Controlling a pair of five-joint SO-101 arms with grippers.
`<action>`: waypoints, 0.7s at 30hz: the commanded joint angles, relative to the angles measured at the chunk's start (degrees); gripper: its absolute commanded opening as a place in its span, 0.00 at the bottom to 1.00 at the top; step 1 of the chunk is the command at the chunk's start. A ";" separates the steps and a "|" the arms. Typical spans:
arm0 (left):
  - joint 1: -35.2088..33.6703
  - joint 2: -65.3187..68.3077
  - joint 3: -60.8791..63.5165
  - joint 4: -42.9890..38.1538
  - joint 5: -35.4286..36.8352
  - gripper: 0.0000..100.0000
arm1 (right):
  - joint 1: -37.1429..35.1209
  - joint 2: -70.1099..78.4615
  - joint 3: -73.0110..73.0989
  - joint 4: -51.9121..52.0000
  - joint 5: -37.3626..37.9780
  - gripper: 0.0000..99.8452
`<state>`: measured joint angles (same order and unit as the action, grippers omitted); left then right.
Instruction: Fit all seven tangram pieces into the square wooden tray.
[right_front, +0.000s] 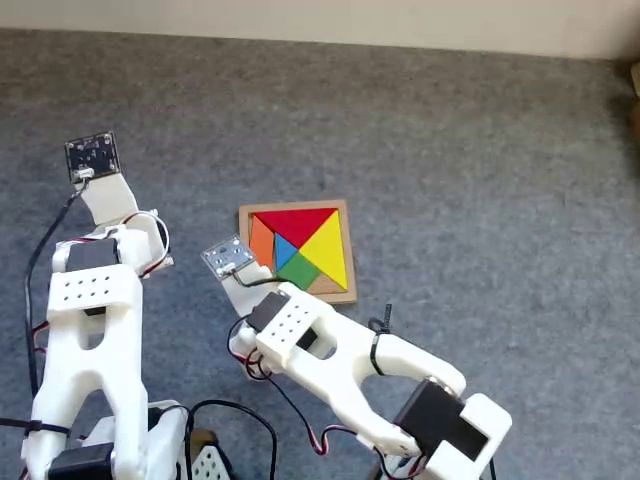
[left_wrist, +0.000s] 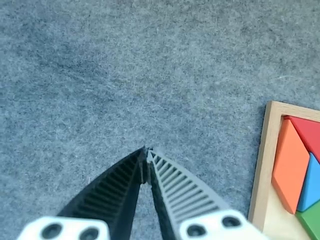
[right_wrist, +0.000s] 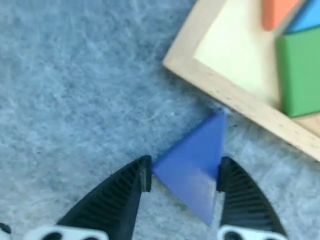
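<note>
The right gripper is low over the grey felt-covered surface, just outside a corner of the square wooden tray. Its jaws are part open and closed onto a blue triangular wooden piece, with a finger against either side. The piece lies flat. Its long edge runs alongside one finger, from the gripper out toward the tray. Its square corner is against the other finger. The far acute corner points at the tray's rim and is at or just short of it; contact cannot be confirmed.

Inside that rim is a bare patch of tray floor. Beyond the patch are a green square piece, an orange parallelogram piece and a light blue triangular piece. Farther in the tray, a large red triangular piece and a large yellow triangular piece lie flat, meeting edge to edge.

The left gripper hangs over bare surface, apart from the tray's orange side. Its jaws are closed tip to tip and hold nothing.
</note>
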<state>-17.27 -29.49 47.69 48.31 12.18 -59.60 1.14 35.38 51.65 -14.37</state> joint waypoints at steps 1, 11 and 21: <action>-0.57 -2.07 -3.21 -0.62 0.53 0.01 | -0.48 -0.31 -2.42 0.57 0.00 0.11; -0.57 -2.07 -3.12 -0.62 0.53 0.01 | -0.40 -5.76 -2.42 4.44 0.00 0.09; -0.57 -2.07 -3.03 -0.62 0.53 0.01 | 3.74 -16.04 0.31 5.67 15.12 0.09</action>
<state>-17.27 -29.49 47.69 48.31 12.18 -58.81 -9.58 36.00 56.75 -5.05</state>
